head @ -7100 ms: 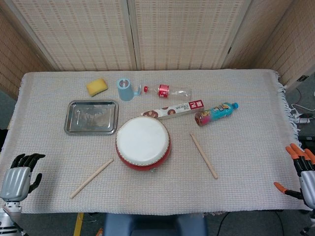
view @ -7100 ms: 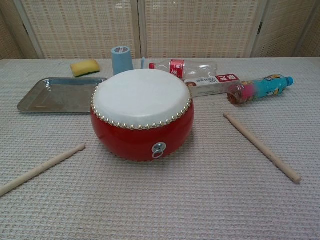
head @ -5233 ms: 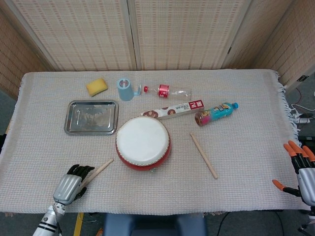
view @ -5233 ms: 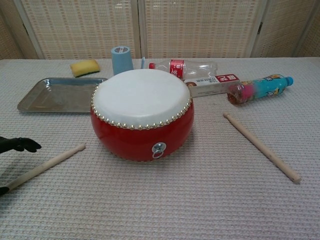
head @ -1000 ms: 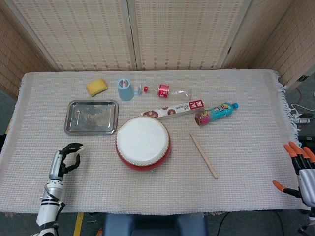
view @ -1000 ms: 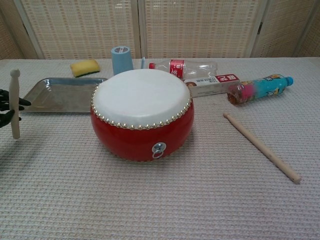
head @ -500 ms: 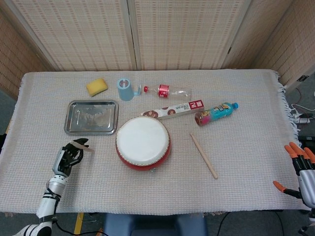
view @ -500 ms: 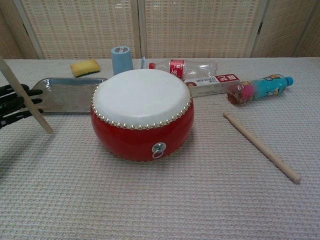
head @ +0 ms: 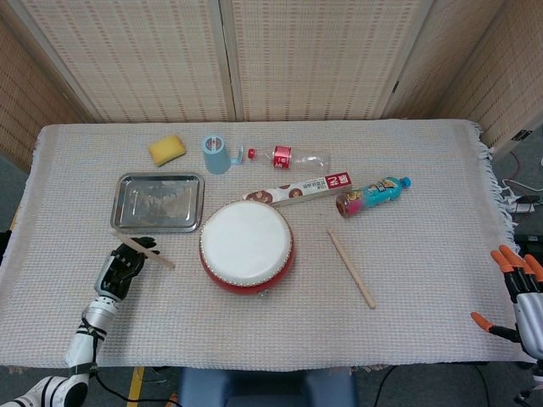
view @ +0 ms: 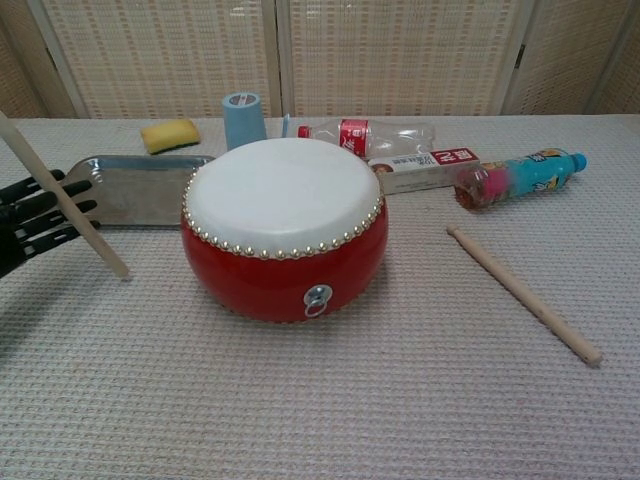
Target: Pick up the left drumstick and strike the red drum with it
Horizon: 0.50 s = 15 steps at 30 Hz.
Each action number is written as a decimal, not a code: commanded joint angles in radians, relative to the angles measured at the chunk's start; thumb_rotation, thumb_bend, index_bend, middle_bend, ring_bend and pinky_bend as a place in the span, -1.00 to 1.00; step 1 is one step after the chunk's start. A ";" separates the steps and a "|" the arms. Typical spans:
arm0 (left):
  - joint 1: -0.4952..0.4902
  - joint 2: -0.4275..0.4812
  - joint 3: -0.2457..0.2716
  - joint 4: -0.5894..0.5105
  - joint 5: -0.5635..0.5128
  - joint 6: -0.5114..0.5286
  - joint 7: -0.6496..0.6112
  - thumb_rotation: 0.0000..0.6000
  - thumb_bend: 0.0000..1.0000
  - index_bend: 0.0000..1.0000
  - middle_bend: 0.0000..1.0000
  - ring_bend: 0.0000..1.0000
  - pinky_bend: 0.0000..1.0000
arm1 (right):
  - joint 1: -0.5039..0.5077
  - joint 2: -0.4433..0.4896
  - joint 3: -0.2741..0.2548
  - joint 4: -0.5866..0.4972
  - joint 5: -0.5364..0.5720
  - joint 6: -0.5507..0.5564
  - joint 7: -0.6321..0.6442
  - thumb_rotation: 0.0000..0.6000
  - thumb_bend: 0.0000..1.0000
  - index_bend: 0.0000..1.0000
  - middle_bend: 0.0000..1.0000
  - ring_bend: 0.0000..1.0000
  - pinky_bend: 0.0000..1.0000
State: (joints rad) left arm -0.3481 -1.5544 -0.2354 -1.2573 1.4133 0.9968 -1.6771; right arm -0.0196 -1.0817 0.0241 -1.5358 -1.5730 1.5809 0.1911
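The red drum [head: 247, 247] [view: 284, 228] with its white skin sits mid-table. My left hand [head: 121, 268] [view: 28, 232] hovers to the drum's left and grips the left drumstick [head: 144, 250] [view: 66, 202]. The stick slants across the fingers, its lower tip pointing toward the drum but apart from it. The other drumstick [head: 351, 268] [view: 522, 293] lies on the cloth right of the drum. My right hand [head: 519, 297] hovers at the table's far right edge, fingers spread, holding nothing.
A metal tray [head: 159, 202] [view: 120, 190] lies just behind my left hand. Behind the drum are a yellow sponge [head: 167, 149], a blue cup [head: 215, 154], a clear bottle [head: 288, 157], a red-and-white box [head: 299, 190] and a colourful bottle [head: 372, 195].
My left hand has lifted the left drumstick off the cloth and moved up-table toward the tray. In the last second the stick has tilted slightly further, its tip swinging toward the drum.
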 commanded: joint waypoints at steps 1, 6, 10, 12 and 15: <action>-0.010 0.002 0.001 0.015 0.004 -0.002 -0.068 1.00 0.03 0.00 -0.27 -0.38 -0.24 | 0.000 0.000 0.000 0.000 0.001 0.000 -0.001 1.00 -1.00 -1.00 -1.00 -1.00 -1.00; -0.013 -0.009 0.022 0.049 0.025 0.016 -0.118 1.00 0.04 -0.03 -0.27 -0.38 -0.25 | 0.000 0.001 0.001 -0.002 -0.001 0.000 -0.002 1.00 -1.00 -1.00 -1.00 -1.00 -1.00; -0.011 -0.027 0.046 0.083 0.040 0.036 -0.128 1.00 0.04 -0.12 -0.28 -0.38 -0.26 | 0.000 0.001 0.001 -0.003 0.000 0.001 -0.003 1.00 -1.00 -1.00 -1.00 -1.00 -1.00; -0.013 -0.036 0.052 0.099 0.044 0.043 -0.136 1.00 0.04 -0.16 -0.29 -0.38 -0.26 | 0.000 0.002 0.001 -0.003 0.000 0.001 -0.003 1.00 -1.00 -1.00 -1.00 -1.00 -1.00; -0.013 -0.046 0.064 0.118 0.052 0.057 -0.154 1.00 0.05 -0.19 -0.29 -0.38 -0.26 | -0.001 0.002 0.001 -0.003 0.001 0.002 -0.003 1.00 -1.00 -1.00 -1.00 -1.00 -1.00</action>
State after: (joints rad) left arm -0.3604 -1.5952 -0.1772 -1.1470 1.4610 1.0479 -1.8248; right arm -0.0209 -1.0799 0.0255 -1.5392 -1.5723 1.5825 0.1880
